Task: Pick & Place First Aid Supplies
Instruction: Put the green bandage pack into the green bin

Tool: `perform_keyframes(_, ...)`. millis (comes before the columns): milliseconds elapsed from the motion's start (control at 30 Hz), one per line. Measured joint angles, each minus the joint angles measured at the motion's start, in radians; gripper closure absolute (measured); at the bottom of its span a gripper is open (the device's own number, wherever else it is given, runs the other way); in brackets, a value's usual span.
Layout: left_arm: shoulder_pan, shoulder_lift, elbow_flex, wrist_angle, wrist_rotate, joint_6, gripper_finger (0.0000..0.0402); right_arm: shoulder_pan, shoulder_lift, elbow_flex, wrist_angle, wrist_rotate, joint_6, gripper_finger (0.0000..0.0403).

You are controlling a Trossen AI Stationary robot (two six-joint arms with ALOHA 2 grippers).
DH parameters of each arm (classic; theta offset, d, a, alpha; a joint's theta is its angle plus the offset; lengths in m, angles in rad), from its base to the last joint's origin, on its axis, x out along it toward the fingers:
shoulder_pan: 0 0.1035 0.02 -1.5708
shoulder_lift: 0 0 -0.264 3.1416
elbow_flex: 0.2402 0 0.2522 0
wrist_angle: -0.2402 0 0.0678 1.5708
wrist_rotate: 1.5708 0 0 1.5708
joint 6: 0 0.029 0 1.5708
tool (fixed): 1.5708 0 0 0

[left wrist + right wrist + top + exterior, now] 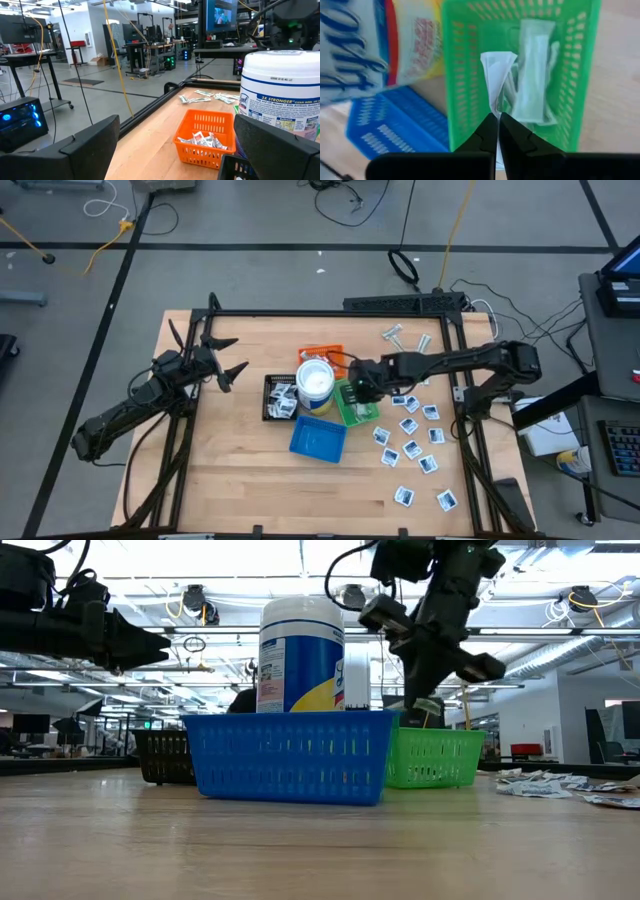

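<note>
- Right now the right gripper (497,117) hangs above the green tray (470,60), its two dark fingers pressed together on the lower edge of a thin white packet (497,75), which stands upright between them.
- Seen from above, that same gripper (352,393) sits over the green tray (368,415), just beside the white round tub (315,385).
- Inside the green tray lie pale wrapped strips (534,70), flat on the floor of the tray beneath the held packet.
- From table height, the right arm comes down from above to the green tray (440,758), behind and beside the blue tray (290,755); the tub (300,655) rises behind the blue one.
- Meanwhile the left gripper (228,358) waits near the table's left edge, well apart from the trays, fingers (85,147) spread wide with nothing between them.
- Loose square packets (410,448) lie scattered on the wooden table (240,470) on its right side, near the green tray; a few strips (395,336) rest toward the far edge.
- An orange tray (205,137) holds more packets, and a black tray (272,395) beside the tub holds several too.
</note>
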Motion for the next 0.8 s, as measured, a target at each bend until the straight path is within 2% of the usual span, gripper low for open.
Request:
perform_keyframes(333, 0.0, 0.0, 0.0, 0.0, 0.0, 0.0, 0.0004, 0.008, 0.032, 0.0, 0.033, 0.009, -0.052, 0.0399)
perform_keyframes(433, 0.0, 0.0, 0.0, 0.0, 0.0, 0.0, 0.0004, 0.008, 0.031, 0.0, 0.027, 0.027, -0.053, 0.0386)
perform_keyframes(567, 0.0, 0.0, 0.0, 0.0, 0.0, 0.0, 0.0004, 0.006, 0.031, 0.0, 0.014, 0.027, -0.061, 0.0334)
perform_keyframes(800, 0.0, 0.0, 0.0, 0.0, 0.0, 0.0, 0.0004, 0.005, 0.03, 0.0, 0.017, 0.05, -0.116, 0.0211)
